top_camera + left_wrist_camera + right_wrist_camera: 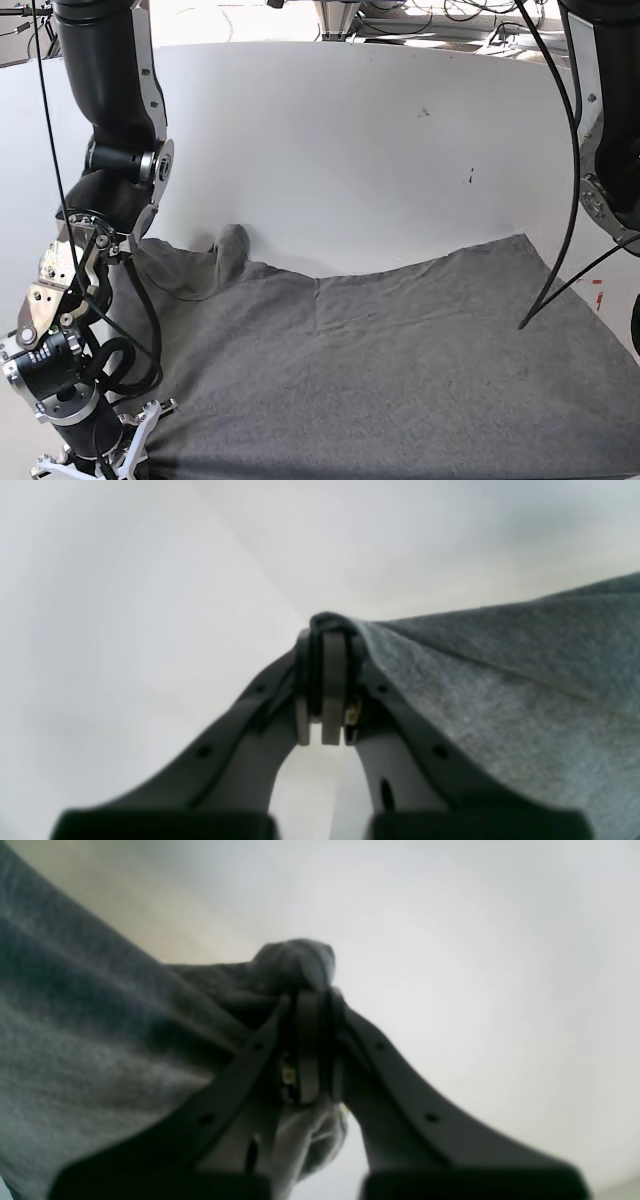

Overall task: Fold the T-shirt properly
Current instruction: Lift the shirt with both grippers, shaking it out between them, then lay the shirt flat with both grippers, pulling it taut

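The dark grey T-shirt is held up over the near half of the white table, with a sleeve bunched up at its far left. In the left wrist view my left gripper is shut on a pinched edge of the T-shirt, and the cloth stretches away to the right. In the right wrist view my right gripper is shut on a bunched wad of the T-shirt, which runs off to the left. Neither gripper's fingertips show clearly in the base view.
The right arm stands at the left edge of the base view, the left arm at the right edge. A black cable hangs down onto the shirt's right side. Equipment and cables sit beyond the table's far edge.
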Available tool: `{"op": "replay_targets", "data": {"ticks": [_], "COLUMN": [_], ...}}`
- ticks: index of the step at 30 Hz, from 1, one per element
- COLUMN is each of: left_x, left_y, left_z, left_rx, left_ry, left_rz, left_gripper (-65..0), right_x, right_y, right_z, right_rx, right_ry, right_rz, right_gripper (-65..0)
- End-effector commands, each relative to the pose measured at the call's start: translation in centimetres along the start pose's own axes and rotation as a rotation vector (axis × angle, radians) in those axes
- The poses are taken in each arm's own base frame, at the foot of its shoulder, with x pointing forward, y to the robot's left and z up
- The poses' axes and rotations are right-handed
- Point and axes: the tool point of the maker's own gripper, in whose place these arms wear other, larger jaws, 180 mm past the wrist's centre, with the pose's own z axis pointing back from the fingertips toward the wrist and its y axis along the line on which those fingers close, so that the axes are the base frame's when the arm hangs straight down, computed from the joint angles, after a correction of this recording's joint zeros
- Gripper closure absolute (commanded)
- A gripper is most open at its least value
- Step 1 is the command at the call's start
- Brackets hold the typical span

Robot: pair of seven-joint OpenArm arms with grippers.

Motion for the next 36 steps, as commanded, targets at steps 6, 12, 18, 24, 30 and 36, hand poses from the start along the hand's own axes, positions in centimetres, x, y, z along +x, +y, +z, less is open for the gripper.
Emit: {"op": "replay_targets", "data": {"ticks": [6, 12, 18, 24, 30, 36], "left_x": [2.0, 5.3, 7.4, 7.8, 6.0, 2.7], "left_y": [2.4, 3.3, 4.1, 3.9, 2.5, 0.2], "left_z": [-0.6, -0.8, -0.5, -0.7, -1.6, -2.2], "left_rx": [0.021, 0.007, 0.007, -0.004, -0.029, -0.049], "left_ry": [-0.035, -0.078, -0.118, -0.117, -0.073, -0.009], "left_rz": [0.044, 0.049, 0.059, 0.053, 0.035, -0.004], "left_gripper": [0.0, 0.0, 0.0, 0.0, 0.0, 0.0], "right_x": [3.1, 5.9, 7.4, 7.2, 3.5, -1.2], "right_y": [-4.1, -6.3, -7.4, -7.2, -5.9, -2.2], "right_z": [-0.5, -0.2, 0.1, 0.1, -0.2, 0.1], "right_rx": [-0.062, -0.089, -0.105, -0.102, -0.087, -0.045], "right_ry": [-0.044, -0.090, -0.112, -0.108, -0.041, 0.028], "right_rz": [-0.019, -0.026, -0.028, -0.028, -0.014, 0.005], "right_gripper": [-0.2, -0.2, -0.2, -0.2, -0.2, -0.2]}}
